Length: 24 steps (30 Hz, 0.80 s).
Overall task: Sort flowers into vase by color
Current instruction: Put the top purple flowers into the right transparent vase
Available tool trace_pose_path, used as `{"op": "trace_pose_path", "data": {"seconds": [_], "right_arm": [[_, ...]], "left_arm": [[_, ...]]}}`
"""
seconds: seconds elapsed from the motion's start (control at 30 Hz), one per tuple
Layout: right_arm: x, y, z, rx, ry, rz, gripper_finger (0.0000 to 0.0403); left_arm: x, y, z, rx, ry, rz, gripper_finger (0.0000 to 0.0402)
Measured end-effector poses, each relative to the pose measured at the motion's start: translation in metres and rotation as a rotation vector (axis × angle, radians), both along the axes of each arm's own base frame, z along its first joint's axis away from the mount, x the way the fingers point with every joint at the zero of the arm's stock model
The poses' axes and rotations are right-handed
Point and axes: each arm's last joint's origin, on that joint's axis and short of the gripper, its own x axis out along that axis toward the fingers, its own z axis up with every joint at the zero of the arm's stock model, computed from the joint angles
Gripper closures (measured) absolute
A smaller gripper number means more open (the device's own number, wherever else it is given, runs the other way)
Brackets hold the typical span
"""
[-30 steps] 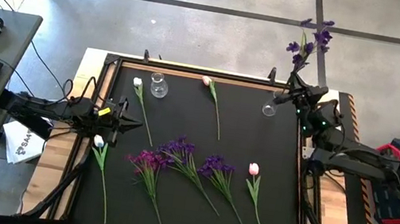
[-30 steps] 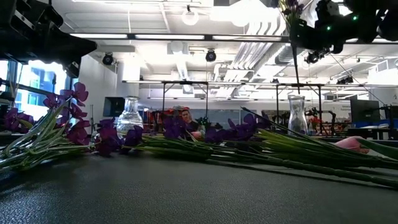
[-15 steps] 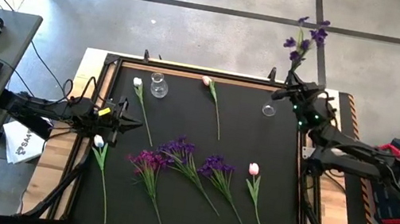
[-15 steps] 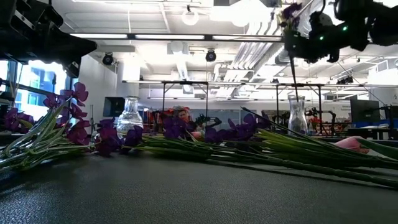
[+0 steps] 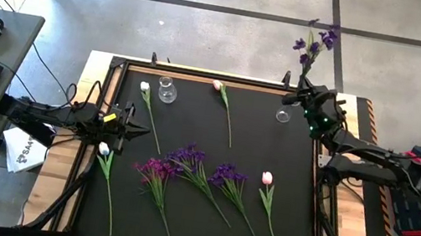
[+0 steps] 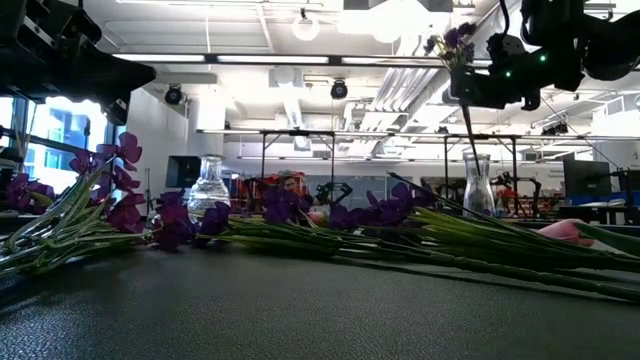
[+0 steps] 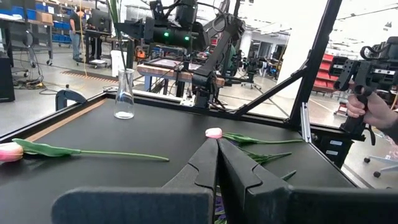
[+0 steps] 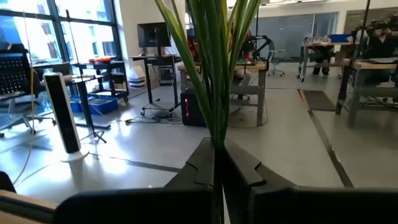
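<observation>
right gripper (image 5: 307,94) clamped tight on purple flower (image 5: 313,45), stem hanging right above right-hand glass vase (image 5: 283,113) | left gripper (image 5: 139,130) pinched shut, holding nothing, well left of that vase

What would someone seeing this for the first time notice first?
Probably the right gripper, shut on a purple flower and holding it upright above the glass vase at the mat's far right corner. Next, the loose flowers strewn across the black mat, purple clusters mid-table with pink and white tulips around them. A second vase stands at the far left, and the left gripper waits, shut, at the left edge.
</observation>
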Motion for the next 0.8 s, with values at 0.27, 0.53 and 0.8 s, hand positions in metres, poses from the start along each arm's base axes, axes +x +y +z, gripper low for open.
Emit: {"op": "trace_pose_path", "data": {"seconds": [0.27,0.53,0.8], "right_arm": [[0.0,0.0,-0.006,0.048,0.035,-0.005,0.0385],[-0.001,0.0,-0.009,0.073,0.046,-0.013,0.0258],[-0.005,0.003,0.003,0.12,0.11,-0.023,0.0162]], "left_arm": [[0.0,0.0,0.0,0.0,0.0,0.0,0.0401],[0.0,0.0,0.0,0.0,0.0,0.0,0.0401],[0.0,0.0,0.001,0.0,-0.005,0.0,0.0401]]}}
